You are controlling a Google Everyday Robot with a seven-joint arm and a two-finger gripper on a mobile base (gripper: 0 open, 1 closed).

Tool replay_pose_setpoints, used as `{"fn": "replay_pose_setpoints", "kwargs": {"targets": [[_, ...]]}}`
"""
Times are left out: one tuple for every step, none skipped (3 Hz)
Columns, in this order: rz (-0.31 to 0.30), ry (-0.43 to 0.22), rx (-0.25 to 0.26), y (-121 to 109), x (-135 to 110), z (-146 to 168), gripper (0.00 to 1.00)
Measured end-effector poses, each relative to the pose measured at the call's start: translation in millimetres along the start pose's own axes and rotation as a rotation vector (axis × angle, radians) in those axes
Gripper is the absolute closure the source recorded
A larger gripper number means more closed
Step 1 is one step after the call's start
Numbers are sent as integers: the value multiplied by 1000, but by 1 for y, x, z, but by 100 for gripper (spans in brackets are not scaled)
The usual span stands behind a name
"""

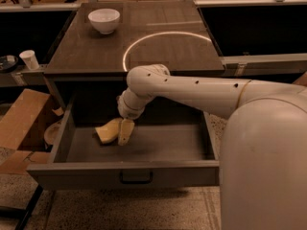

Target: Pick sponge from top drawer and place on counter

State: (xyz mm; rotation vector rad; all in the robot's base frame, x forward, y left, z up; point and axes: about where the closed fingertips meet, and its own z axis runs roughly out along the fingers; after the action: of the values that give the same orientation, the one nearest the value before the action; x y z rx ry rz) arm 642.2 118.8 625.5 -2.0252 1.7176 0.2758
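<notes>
The top drawer (124, 172) is pulled open, with its dark pull handle (135, 178) at the front centre. The yellow sponge (106, 131) lies on the drawer floor, left of centre. My gripper (121, 133) reaches down into the drawer from the white arm (192, 92) and sits right against the sponge's right edge, low near the drawer floor. The dark brown counter (158, 56) above the drawer shows a bright curved light reflection.
A white bowl (104, 20) stands on the counter's back left. A white cup (30, 59) sits on a ledge at the left. A cardboard box (21, 123) stands on the floor left of the drawer. My white body (268, 166) fills the right side.
</notes>
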Motion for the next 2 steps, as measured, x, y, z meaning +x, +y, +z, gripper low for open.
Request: {"fn": "replay_pose_setpoints", "kwargs": {"targets": [[-7,5,4,1,-1,1,0],[-39,31,-8,-1,-5,10,16]]}}
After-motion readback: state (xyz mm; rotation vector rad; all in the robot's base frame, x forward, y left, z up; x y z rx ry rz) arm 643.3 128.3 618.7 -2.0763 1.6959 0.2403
